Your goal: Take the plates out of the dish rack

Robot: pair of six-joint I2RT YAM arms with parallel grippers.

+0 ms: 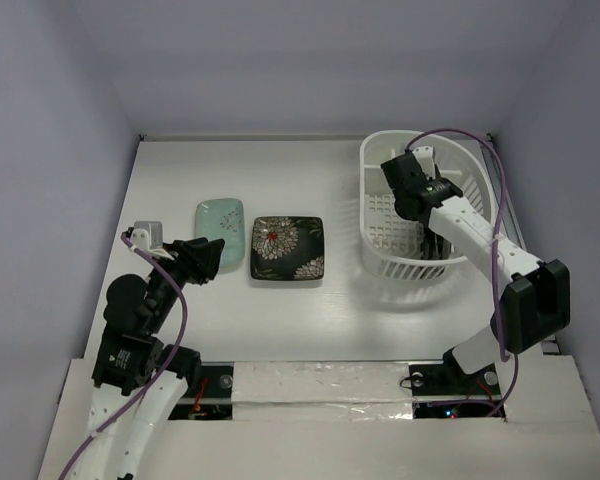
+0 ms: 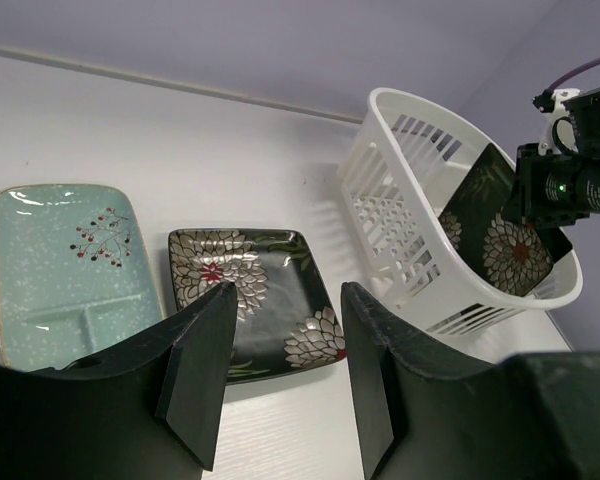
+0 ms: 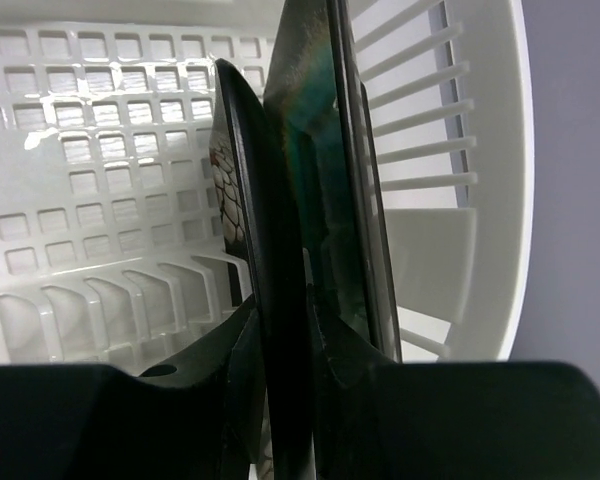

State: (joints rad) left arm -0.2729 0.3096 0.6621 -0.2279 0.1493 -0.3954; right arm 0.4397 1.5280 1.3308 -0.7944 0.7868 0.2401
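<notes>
The white dish rack [image 1: 385,215] stands at the right. My right gripper [image 1: 432,200] reaches into it and is shut on the upper edge of an upright dark floral plate [image 3: 280,190]. A dark plate with a teal centre [image 3: 330,200] stands right behind it. The left wrist view shows the rack [image 2: 400,240] and the gripped floral plate [image 2: 505,245]. A pale mint-green plate [image 1: 220,230] and a dark floral plate [image 1: 287,247] lie flat on the table left of the rack. My left gripper [image 1: 205,258] is open and empty, just in front of the mint plate.
White walls close in the table on the left, back and right. The rack sits close to the right wall. The right arm's purple cable [image 1: 480,150] arcs over the rack.
</notes>
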